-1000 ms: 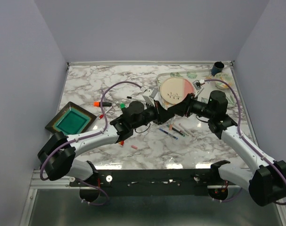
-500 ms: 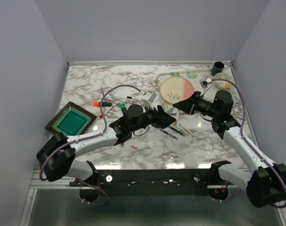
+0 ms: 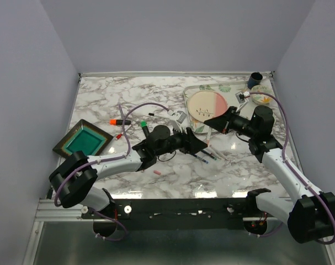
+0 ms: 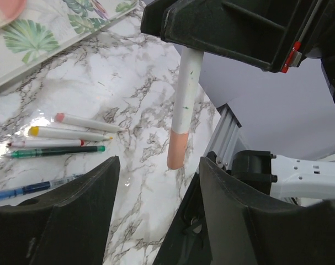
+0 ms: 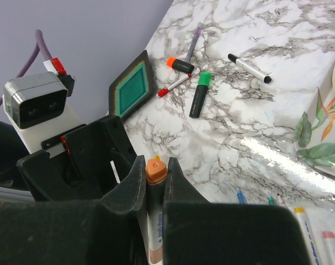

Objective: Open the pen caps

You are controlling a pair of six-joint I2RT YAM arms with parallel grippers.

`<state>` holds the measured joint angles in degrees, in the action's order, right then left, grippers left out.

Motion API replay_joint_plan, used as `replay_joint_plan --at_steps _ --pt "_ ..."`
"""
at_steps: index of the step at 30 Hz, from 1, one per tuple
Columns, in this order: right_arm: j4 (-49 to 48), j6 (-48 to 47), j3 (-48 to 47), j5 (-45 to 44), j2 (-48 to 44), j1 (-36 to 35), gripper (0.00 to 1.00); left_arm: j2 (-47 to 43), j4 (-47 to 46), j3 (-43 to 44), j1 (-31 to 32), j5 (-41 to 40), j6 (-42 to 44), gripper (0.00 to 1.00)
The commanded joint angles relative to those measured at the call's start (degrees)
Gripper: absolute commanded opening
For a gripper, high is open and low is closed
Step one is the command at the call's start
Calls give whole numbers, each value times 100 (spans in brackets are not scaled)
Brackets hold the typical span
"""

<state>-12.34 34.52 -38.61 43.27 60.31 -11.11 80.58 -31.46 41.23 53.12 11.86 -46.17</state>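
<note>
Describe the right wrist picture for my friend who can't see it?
The right gripper pinches an orange-tipped pen between its fingers. Beyond, on the marble table, lie a green-capped highlighter, an orange-capped highlighter and a teal tray.

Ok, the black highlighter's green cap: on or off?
On. The green cap is seated on the end of the black highlighter, which lies flat on the table.

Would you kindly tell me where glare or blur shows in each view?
Top external: sharp, with a glare band on the table at its near edge. Left wrist: the left fingers are dark and slightly soft; the pen is crisp. Right wrist: glare streaks the table, and the right fingers are blurred.
</note>
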Motion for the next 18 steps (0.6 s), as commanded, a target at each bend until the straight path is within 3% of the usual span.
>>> replay_joint_plan --at_steps 1,8,12,18 --pt "-58 37 29 86 33 57 1 467 -457 419 110 343 -120 63" --pt "-111 81 73 112 59 65 1 828 -414 816 225 -34 -129 51" --pt "-111 72 64 68 42 74 1 916 -177 939 234 -79 -129 0" --pt "-14 -104 -532 -800 234 232 1 925 -26 755 339 229 -295 0"
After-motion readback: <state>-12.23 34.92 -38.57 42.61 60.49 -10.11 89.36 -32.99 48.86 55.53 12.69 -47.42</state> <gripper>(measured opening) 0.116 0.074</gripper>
